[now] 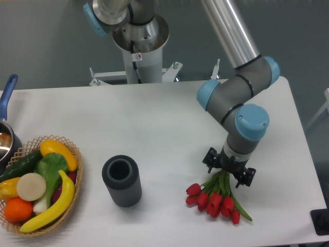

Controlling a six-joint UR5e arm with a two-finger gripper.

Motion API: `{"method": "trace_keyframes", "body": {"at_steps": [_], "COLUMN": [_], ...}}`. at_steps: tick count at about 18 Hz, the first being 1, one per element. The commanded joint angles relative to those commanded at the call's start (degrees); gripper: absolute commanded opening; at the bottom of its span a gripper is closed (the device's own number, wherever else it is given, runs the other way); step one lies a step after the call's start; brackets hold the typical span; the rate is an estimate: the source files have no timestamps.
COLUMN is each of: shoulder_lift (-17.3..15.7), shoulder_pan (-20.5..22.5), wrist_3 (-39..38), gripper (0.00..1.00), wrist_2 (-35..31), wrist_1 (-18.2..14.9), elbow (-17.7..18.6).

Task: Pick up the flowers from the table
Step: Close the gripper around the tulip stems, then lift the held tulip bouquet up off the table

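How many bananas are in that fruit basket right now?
1, in the wicker basket at the table's left edge: the banana curves along the right side toward the front. More may be hidden beneath other produce.

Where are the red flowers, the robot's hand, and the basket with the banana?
flowers (213, 200), fixed camera view, on the red blooms.
hand (229, 170), fixed camera view, midway between its fingertips, over the stems.
basket (75, 150), fixed camera view, on its wicker rim.

Probably a lab: pedestal-mounted arm over white table.
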State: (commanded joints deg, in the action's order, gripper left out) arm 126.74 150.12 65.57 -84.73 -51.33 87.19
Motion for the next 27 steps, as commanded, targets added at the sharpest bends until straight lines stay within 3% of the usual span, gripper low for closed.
{"method": "trace_keyframes", "body": {"at_steps": [6, 10, 16, 20, 22, 27], "shoulder_lift": [0.3, -1.1, -4.5, -6.5, -7.3, -7.6], "shoulder_pan": [-0.3, -0.4, -0.3, 0.1, 0.3, 0.9], "wrist_3": [-2.0, -2.8, -2.6, -0.1, 0.4, 1.0], "gripper": [0.27, 0.10, 0.01, 0.00, 0.00, 0.00], "wrist_2": [0.0, 0.4, -4.5, -5.5, -5.5, -5.5], "wrist_1": [0.0, -0.2, -0.9, -1.2, -4.0, -15.8], "elbow": [0.0, -0.1, -0.2, -0.4, -1.7, -9.5]}}
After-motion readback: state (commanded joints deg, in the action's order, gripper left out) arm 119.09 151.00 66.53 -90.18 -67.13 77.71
